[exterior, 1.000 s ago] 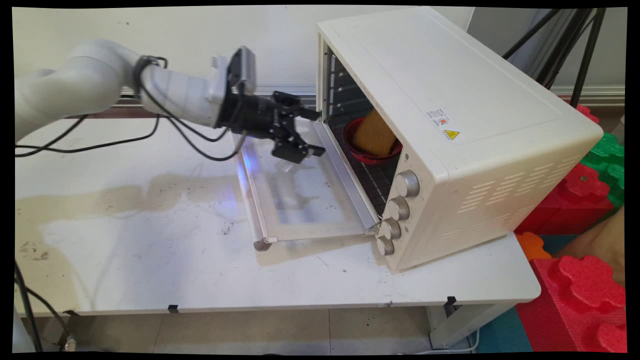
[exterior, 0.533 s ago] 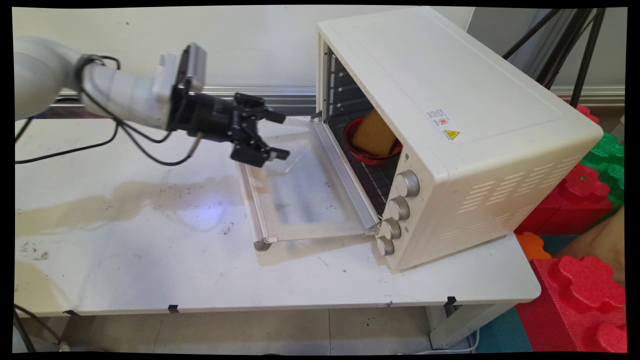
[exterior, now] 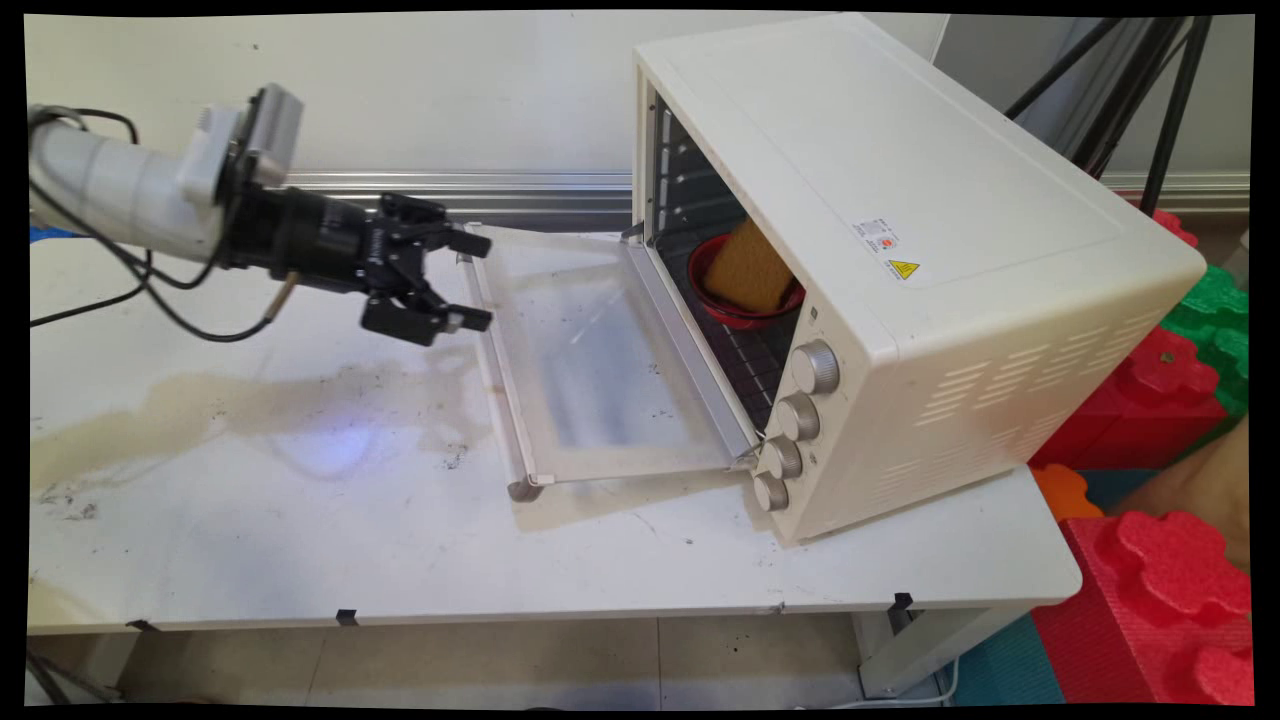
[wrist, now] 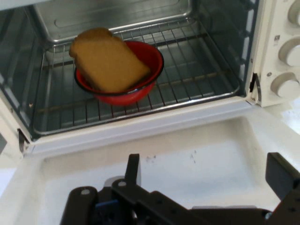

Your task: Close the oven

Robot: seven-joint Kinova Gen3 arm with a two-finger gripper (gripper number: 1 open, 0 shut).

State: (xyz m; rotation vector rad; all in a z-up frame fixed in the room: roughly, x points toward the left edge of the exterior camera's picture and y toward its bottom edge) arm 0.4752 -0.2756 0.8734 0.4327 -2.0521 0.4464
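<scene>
The gripper (exterior: 465, 282) is hovering just left of the outer edge of the oven door (exterior: 600, 360), its jaws standing apart and holding nothing; the door is lying folded down flat over the white worktop (exterior: 300, 520); the cream toaster oven (exterior: 900, 260) is sitting at the worktop's right end with four knobs (exterior: 797, 417) down its front. Inside, a red bowl (wrist: 140, 89) is resting on the wire rack (wrist: 197, 70), and a tan slab, probably a sponge or slice of bread (wrist: 108, 60), is leaning in it; red and green foam blocks (exterior: 1170, 600) are standing right of the worktop.
</scene>
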